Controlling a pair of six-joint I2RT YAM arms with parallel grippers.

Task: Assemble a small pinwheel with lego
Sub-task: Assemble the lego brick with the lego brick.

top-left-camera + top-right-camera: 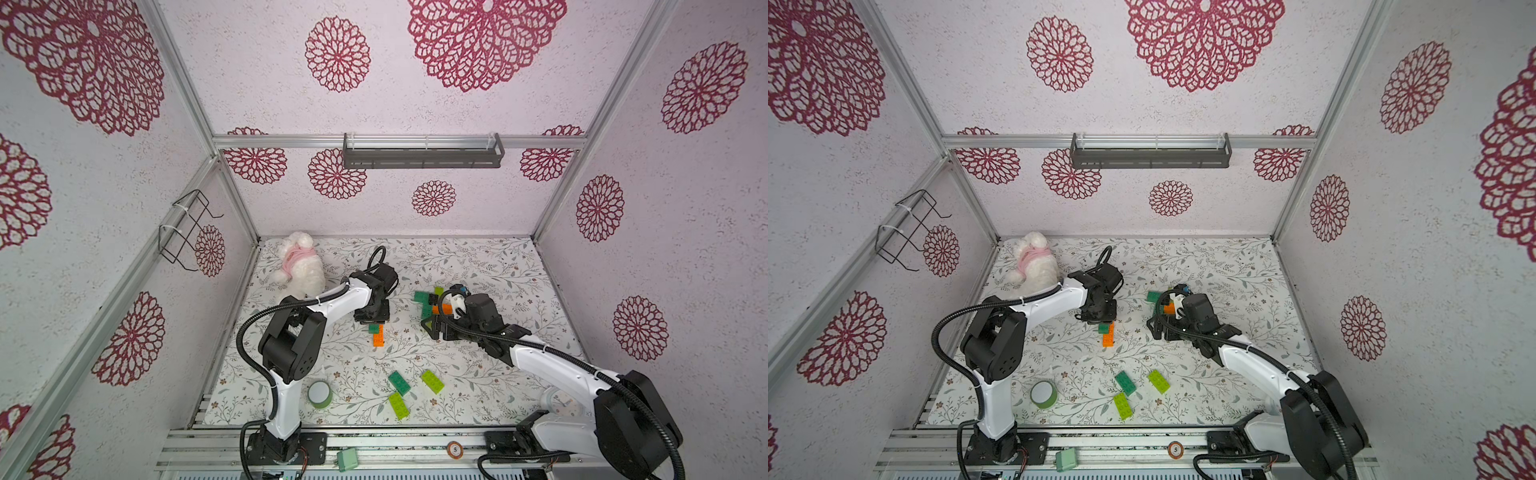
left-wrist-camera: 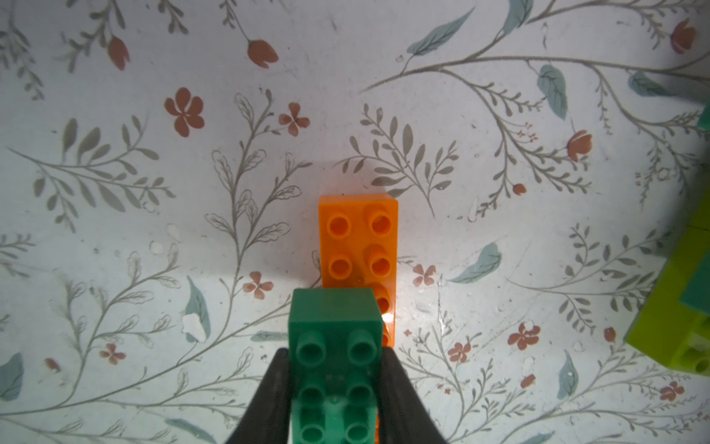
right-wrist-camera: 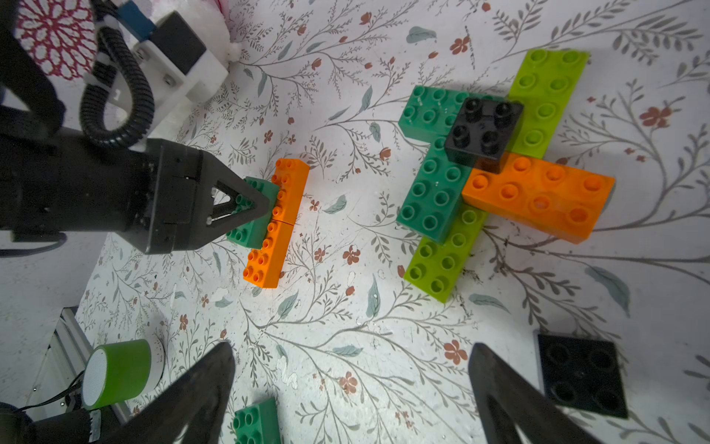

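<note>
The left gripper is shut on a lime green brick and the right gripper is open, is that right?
Not quite: the left gripper is shut on a dark green brick, not a lime green one, as the left wrist view shows. The right gripper is indeed open.

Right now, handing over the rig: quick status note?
Left pincer: shut on a dark green brick, held against the orange brick on the mat; seated or not, cannot tell.
Right pincer: open, empty, above the mat.
Done: one pinwheel with black cap looks built.
Left: spare black square, loose green brick, two lime bricks unused; second assembly apparently barely begun.
</note>
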